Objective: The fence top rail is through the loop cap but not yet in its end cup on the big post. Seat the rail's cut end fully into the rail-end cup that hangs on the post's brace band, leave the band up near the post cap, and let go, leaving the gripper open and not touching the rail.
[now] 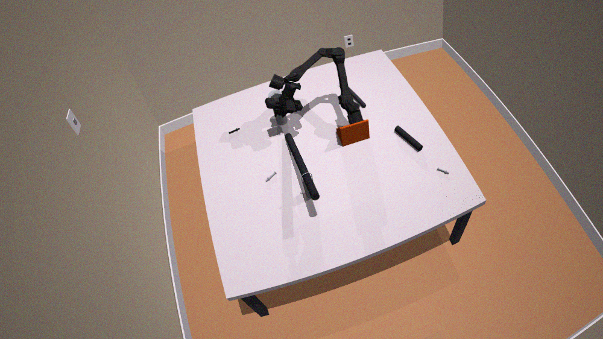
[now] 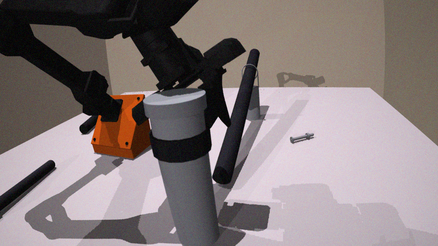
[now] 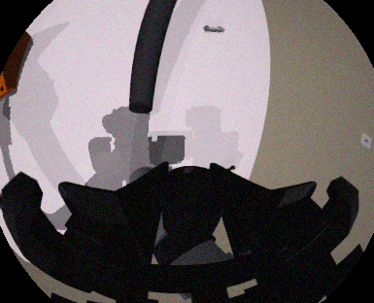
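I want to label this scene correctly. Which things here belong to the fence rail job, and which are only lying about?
Belong to the job: rail; loop cap; big post; brace band; gripper, open.

Lying about: short black rod; grey bolt beside the rail; grey bolt near the table edge; dark bolt.

Top view, clock directions on the worktop. Arm base block near centre. Rail runs from 11 toward 6, one end raised through the loop cap. Big post at 10, under the gripper. Short tube at 3. Bolts at 8, at 4.
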Robot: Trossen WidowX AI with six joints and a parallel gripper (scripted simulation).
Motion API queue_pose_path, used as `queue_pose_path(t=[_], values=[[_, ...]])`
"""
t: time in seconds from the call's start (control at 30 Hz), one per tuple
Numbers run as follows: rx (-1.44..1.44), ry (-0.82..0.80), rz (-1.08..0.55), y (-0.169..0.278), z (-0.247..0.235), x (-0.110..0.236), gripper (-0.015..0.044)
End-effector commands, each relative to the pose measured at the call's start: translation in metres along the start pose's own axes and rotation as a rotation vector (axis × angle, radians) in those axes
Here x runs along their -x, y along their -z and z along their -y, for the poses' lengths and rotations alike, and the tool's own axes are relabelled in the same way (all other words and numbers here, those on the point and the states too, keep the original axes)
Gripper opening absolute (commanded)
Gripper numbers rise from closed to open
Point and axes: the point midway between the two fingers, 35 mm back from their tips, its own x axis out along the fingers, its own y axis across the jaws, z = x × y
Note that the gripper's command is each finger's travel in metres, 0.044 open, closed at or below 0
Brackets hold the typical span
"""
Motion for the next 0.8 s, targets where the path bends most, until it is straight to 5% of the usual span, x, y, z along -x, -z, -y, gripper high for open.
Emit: queue_pose_path(t=[0.0,0.4,0.77], values=[[-0.01,-0.001,-0.005,-0.0011,0.0003,-0.001,0.0],[-0.006,0.0,-0.004,-0.0001,0.0005,-0.0004,0.0],[-0.006,-0.001,-0.003,-0.0015,0.0013,0.0006,0.0289]])
